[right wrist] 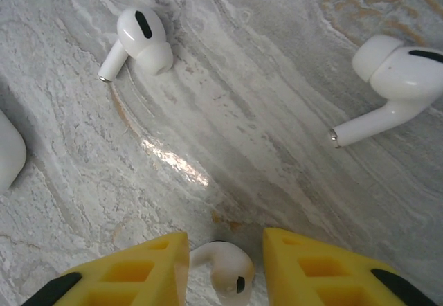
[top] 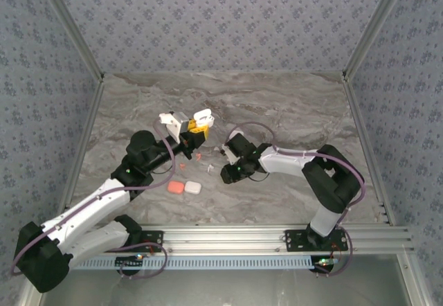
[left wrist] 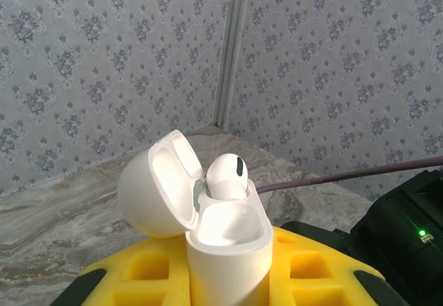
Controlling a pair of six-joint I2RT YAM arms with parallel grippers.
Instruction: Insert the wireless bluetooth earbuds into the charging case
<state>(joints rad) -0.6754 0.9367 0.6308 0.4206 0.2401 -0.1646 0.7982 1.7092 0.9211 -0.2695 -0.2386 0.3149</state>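
My left gripper is shut on a white charging case and holds it upright above the table, gripper, case. Its lid is swung open. One white earbud sits in the far socket and the near socket is empty. My right gripper is low over the marble table, its yellow fingers either side of a white earbud. The left finger touches the stem and a small gap shows on the right. Two more white earbuds lie beyond.
A coral-red case and a white case lie shut side by side near the front, left of my right arm. The edge of a white case shows at the left of the right wrist view.
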